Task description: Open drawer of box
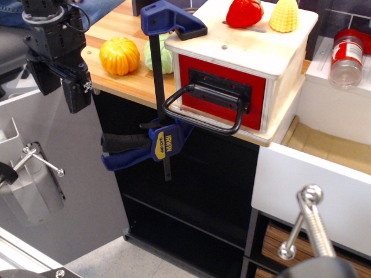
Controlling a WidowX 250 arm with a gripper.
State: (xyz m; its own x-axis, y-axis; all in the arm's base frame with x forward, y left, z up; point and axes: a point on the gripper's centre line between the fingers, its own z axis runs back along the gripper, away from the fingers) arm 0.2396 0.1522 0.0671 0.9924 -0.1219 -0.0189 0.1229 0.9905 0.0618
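The pale plywood box (255,43) stands on the wooden counter's front edge at the upper middle. Its red-fronted drawer (194,72) looks pushed in, flush with the box front. A large black loop handle (203,113) hangs out from a black plate on the front, toward the camera. My black gripper (59,95) is at the upper left, off the counter's left end and well left of the handle. Its fingers (75,95) point down, stand apart and hold nothing.
A blue Irwin bar clamp (164,142) grips the counter edge just left of the handle. An orange pumpkin (119,56) and a green vegetable (166,58) sit left of the box; red pepper (243,13) and corn (284,15) on top. A wide white drawer (301,179) stands open at right.
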